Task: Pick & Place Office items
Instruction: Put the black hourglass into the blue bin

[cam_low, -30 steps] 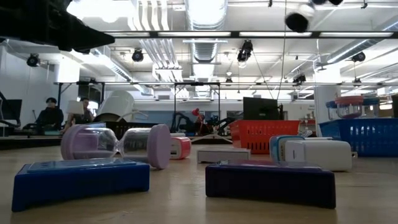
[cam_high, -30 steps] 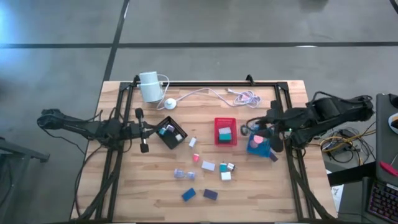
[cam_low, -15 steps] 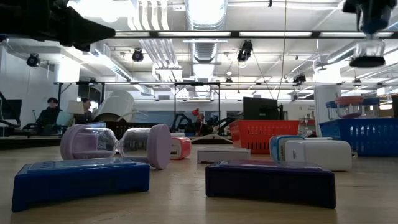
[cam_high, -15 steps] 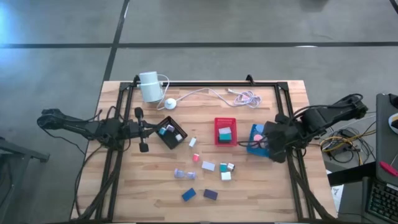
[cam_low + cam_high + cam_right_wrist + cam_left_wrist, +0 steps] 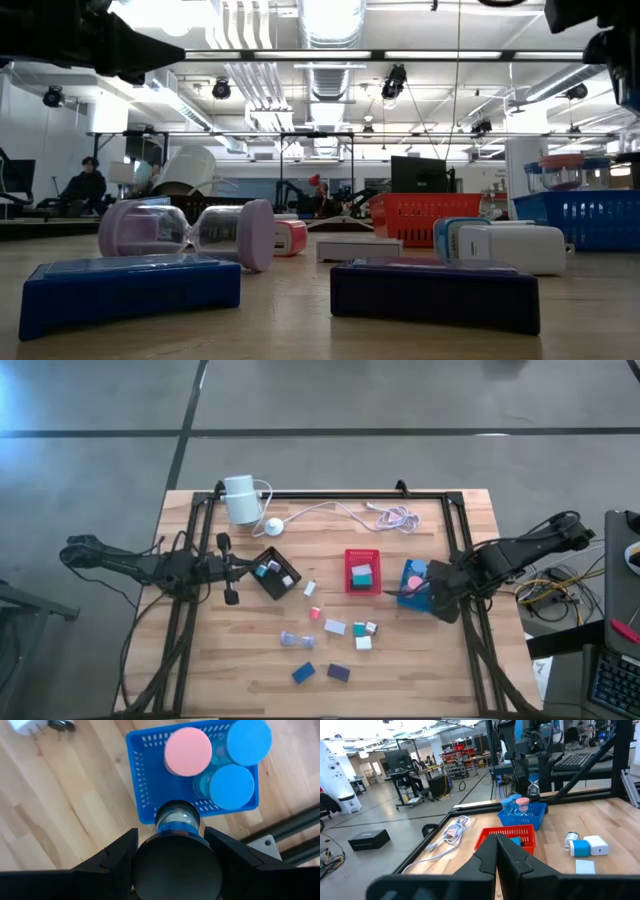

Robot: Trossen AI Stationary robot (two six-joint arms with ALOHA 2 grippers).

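My right gripper (image 5: 175, 862) points down, shut on a sand timer with black caps (image 5: 176, 820), over the blue basket (image 5: 413, 584) at the table's right. A pink-capped timer (image 5: 188, 751) and two blue-capped ones (image 5: 232, 786) stand in that basket. Loose office items lie on the wood mid-table: a purple timer on its side (image 5: 190, 233), a blue block (image 5: 304, 673), a dark purple block (image 5: 338, 673), and white and teal pieces (image 5: 363, 630). My left gripper (image 5: 496, 847) waits shut and level beside the black tray (image 5: 276, 574). My right gripper pinches the timer's black top cap (image 5: 175, 870) between its two fingers (image 5: 116, 862), coming from above and pointing down. The timer hangs upright below the fingers, its glass (image 5: 176, 817) above the blue basket's rim, lifted clear.
A red basket (image 5: 363, 572) with a teal piece stands left of the blue one. A white cylinder (image 5: 240, 498) with its cable (image 5: 340, 510) sits at the far edge. A black frame rail (image 5: 290, 837) runs close beside the blue basket.
My right gripper has tipped from slanting to pointing straight down and rolled, carrying the timer a little toward the table's right and near edges and lower over the blue basket. Its hold is unchanged.
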